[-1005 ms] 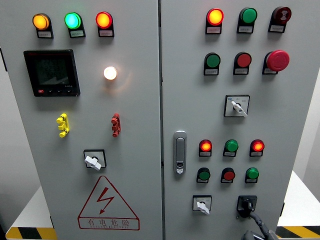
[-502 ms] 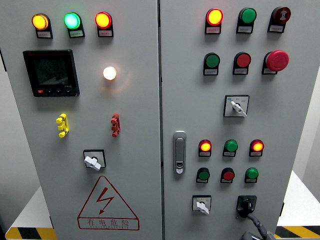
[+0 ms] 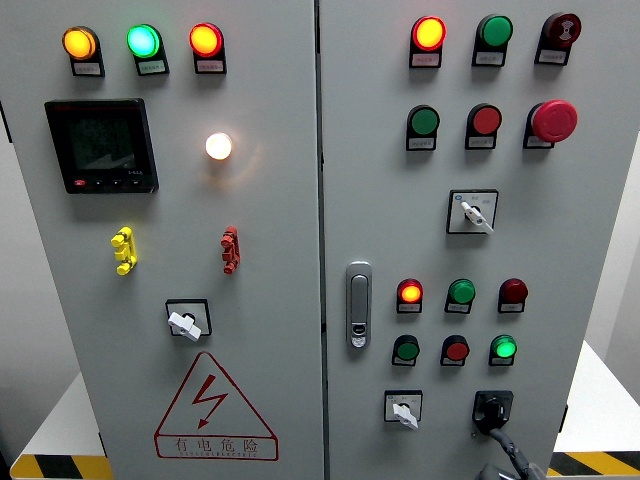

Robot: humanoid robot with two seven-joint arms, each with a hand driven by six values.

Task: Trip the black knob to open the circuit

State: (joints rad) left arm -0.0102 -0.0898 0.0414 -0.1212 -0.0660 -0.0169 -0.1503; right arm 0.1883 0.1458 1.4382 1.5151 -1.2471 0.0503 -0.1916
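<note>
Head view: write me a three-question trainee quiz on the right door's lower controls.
1. True or false: the black knob sits at the lower right of the right door.
2. Of the three lamps in the row beside the door handle, which glows? A) left red lamp B) middle green C) right red
3. Fill in: the ____ hand shows at the bottom edge, below the knob.
Key: 1 true; 2 A; 3 right.

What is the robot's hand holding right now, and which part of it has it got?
The right hand reaches up to the black knob, fingertips at its lower edge. Whether they actually grip it cannot be told; most of the hand is cut off.
</note>
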